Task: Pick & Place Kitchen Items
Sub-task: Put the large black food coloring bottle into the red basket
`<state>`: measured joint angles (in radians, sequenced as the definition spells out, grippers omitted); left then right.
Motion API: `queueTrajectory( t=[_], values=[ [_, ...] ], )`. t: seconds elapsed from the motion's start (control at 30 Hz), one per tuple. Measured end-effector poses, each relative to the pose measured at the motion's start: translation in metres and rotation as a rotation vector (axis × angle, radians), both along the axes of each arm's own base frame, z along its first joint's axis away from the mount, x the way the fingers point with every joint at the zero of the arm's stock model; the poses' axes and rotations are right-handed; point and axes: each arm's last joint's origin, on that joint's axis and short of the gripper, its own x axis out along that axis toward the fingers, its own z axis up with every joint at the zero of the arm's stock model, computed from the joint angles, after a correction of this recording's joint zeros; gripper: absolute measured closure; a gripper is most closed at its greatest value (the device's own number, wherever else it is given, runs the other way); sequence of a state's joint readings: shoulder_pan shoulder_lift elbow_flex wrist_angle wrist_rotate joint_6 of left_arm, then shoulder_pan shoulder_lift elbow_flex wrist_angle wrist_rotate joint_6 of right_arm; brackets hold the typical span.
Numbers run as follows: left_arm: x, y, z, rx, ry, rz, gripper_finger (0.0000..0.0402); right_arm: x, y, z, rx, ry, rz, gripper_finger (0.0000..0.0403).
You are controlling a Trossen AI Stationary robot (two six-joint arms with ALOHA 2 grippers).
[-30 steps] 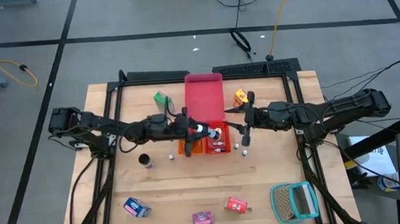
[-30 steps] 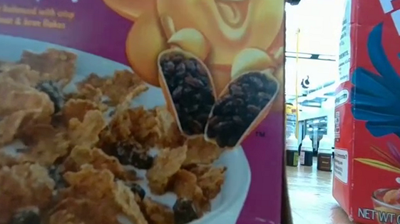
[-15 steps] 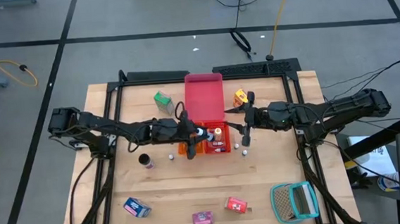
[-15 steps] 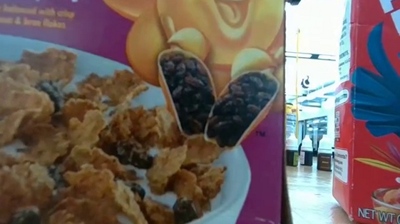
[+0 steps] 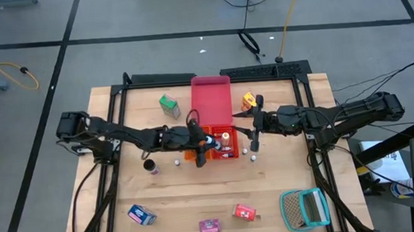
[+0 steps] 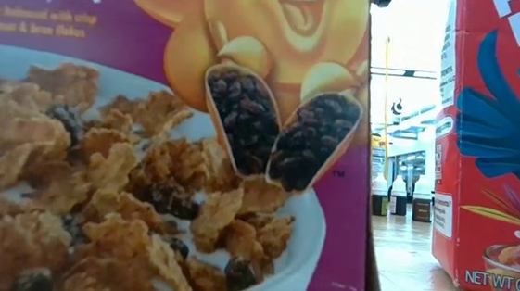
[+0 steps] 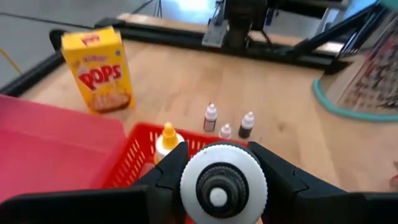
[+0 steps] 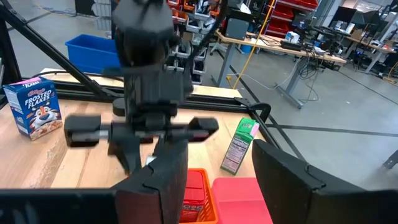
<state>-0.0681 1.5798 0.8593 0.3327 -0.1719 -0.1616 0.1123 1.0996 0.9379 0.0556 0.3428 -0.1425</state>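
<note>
A small white-capped bottle [image 7: 223, 182] was clamped between the left gripper [image 5: 203, 140]'s fingers, held over the red basket tray [image 5: 225, 151] at mid-table. That tray already held a yellow-topped bottle [image 7: 166, 139]. Three tiny bottles [image 7: 225, 123] stood on the table just beside it. The right gripper [image 5: 253, 127] waited nearby, fingers apart and empty. Much seemed left: a green box [image 5: 167, 103], yellow box [image 7: 99, 70], dark can [image 5: 150, 166] and front boxes [image 5: 141, 214] lay scattered.

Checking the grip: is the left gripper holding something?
Yes. The left gripper is shut on a white-capped bottle between its fingers, above the red basket.
</note>
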Motion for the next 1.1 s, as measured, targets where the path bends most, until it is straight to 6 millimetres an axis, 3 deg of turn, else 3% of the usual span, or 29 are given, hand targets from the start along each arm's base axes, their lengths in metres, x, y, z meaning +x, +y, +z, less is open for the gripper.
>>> queueTrajectory(
  t=[0.23,0.43,0.7,0.93,1.1],
  values=[
    [0.023,-0.001,-0.024,0.013,0.114,0.006,0.0274,0.000,0.000,-0.001,-0.001,0.008,0.001,0.0232],
    [0.041,-0.002,-0.028,0.036,0.225,0.005,0.0274,0.000,0.000,-0.002,-0.002,0.025,0.000,0.0232],
    [0.050,-0.004,-0.029,0.075,0.325,-0.008,0.0257,-0.001,0.000,-0.003,0.000,0.033,0.000,0.0232],
    [0.049,-0.003,-0.028,0.102,0.398,-0.007,0.0271,-0.001,0.000,-0.003,0.000,0.034,0.000,0.0232],
    [0.049,-0.003,-0.028,0.123,0.404,-0.020,0.0244,-0.001,0.000,-0.003,0.000,0.036,0.000,0.0232]
  ],
)
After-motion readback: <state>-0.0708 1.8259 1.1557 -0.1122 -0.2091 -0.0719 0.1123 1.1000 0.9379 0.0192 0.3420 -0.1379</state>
